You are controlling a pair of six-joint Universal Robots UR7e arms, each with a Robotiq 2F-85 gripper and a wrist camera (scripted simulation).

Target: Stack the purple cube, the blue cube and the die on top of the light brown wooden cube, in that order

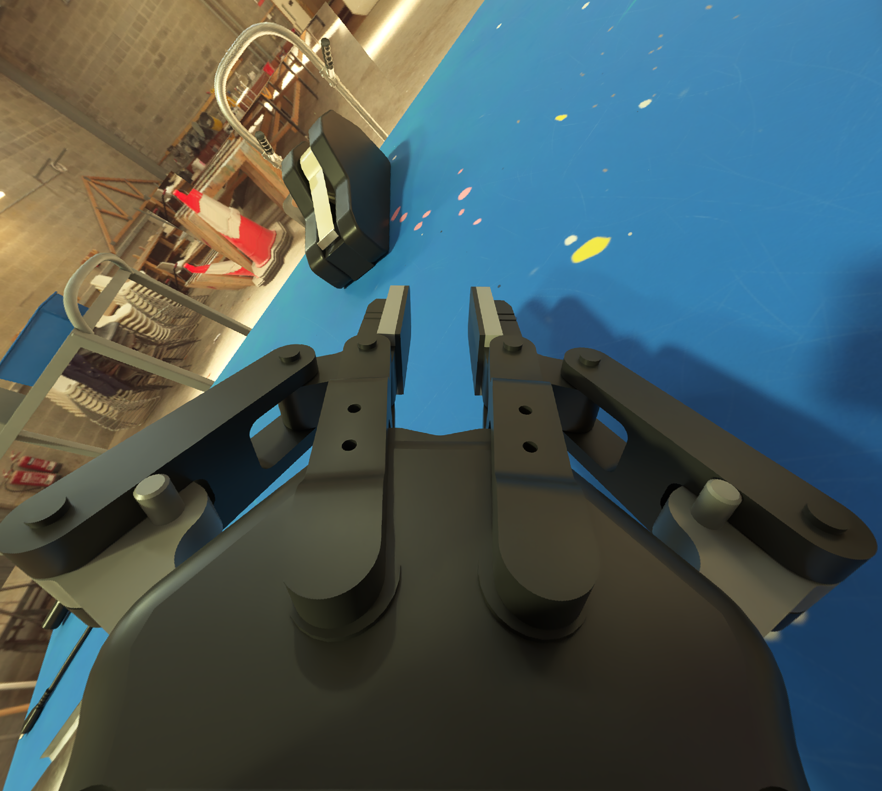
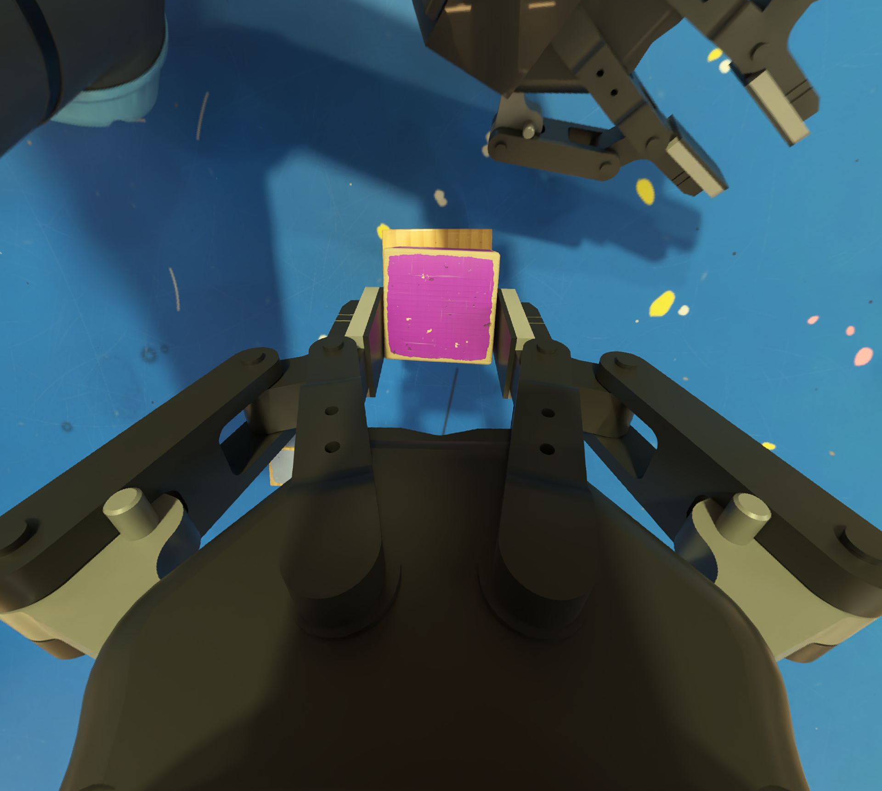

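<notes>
In the right wrist view my right gripper (image 2: 440,324) is open around the purple cube (image 2: 439,305), with a pad close to each side. Just behind and under the cube, the light brown wooden cube (image 2: 436,238) shows only as a strip of its top. I cannot tell whether the two touch. A small block with a pale grey-blue face and tan edge (image 2: 281,467) peeks out behind my right gripper's left linkage. My left gripper (image 1: 440,309) is partly open and empty above bare blue table. It also shows in the right wrist view (image 2: 751,157), up and to the right. The die is not in view.
The blue table (image 1: 668,195) is speckled with paint spots. A black clamp-like block with a white strip (image 1: 343,200) stands at its edge. An arm's thick body (image 2: 71,4) fills the upper left of the right wrist view. Workshop clutter lies beyond the table.
</notes>
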